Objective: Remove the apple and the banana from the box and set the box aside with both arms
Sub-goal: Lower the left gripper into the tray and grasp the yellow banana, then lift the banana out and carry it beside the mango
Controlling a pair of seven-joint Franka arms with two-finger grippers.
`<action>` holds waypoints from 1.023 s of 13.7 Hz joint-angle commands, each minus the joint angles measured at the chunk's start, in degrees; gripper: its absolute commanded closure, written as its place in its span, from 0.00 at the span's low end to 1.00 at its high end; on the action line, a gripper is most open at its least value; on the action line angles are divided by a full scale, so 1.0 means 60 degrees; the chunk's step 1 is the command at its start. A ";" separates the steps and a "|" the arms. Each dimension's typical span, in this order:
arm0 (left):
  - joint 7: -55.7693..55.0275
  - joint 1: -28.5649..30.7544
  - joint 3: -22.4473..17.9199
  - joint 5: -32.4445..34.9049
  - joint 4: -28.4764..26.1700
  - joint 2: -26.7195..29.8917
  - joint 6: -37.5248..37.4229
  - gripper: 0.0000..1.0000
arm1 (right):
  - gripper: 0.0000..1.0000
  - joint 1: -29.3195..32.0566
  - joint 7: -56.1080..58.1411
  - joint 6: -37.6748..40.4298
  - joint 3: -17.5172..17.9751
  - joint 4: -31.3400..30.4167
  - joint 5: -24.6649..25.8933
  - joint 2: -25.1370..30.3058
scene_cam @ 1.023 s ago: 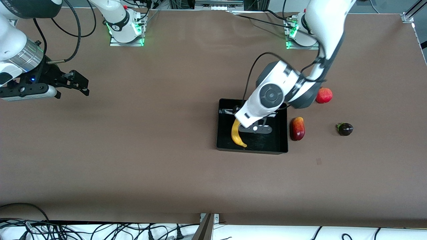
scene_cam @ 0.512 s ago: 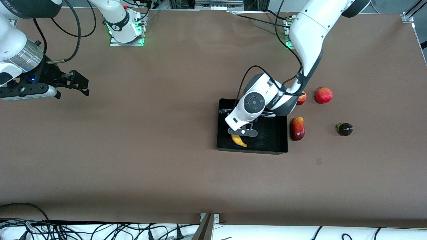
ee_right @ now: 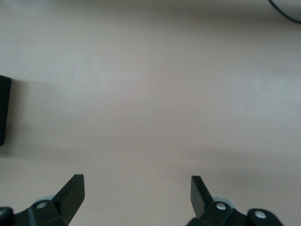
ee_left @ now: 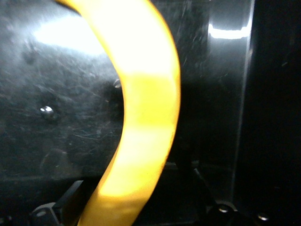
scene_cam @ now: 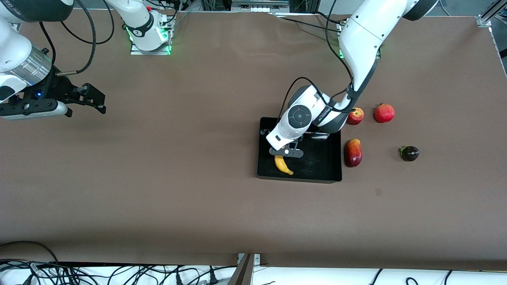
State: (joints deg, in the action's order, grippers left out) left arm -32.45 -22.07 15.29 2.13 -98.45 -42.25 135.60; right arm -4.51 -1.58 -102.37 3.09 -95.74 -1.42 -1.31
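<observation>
L gripper (scene_cam: 286,152) has dropped into box (scene_cam: 317,168) over banana (scene_cam: 283,165), jaws wide either side, no grip yet. Apple (scene_cam: 355,116) already out, beside box. R gripper (scene_cam: 92,99) waits wide open, L end.

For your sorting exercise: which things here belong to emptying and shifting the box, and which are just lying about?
Job: banana in the box; apple already out; left gripper open over the banana; right gripper open, waiting.
Lying about: mango, pomegranate, dark fruit.
</observation>
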 commanded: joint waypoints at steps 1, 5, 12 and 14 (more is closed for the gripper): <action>-0.0026 0.0016 -0.0057 0.0173 -0.0233 0.0201 0.0135 0.57 | 0.00 0.0033 -0.0001 0.0142 0.0056 0.0107 0.0091 0.0042; -0.0055 0.0133 -0.0057 0.0173 -0.0189 0.0406 0.0018 1.00 | 0.00 0.0034 -0.0001 0.0142 0.0056 0.0107 0.0091 0.0042; 0.0178 0.0864 -0.0072 0.0158 0.0876 0.1738 -0.3094 1.00 | 0.00 0.0034 -0.0016 0.0142 0.0042 0.0107 0.0091 0.0042; 0.0892 0.1288 -0.0072 0.0158 0.1902 0.1768 -0.5158 1.00 | 0.00 0.0034 -0.0001 0.0157 0.0042 0.0107 0.0091 0.0042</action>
State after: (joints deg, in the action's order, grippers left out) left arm -30.81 -16.45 14.64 2.21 -91.74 -32.49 113.94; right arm -4.51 -1.58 -102.37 3.09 -95.74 -1.42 -1.31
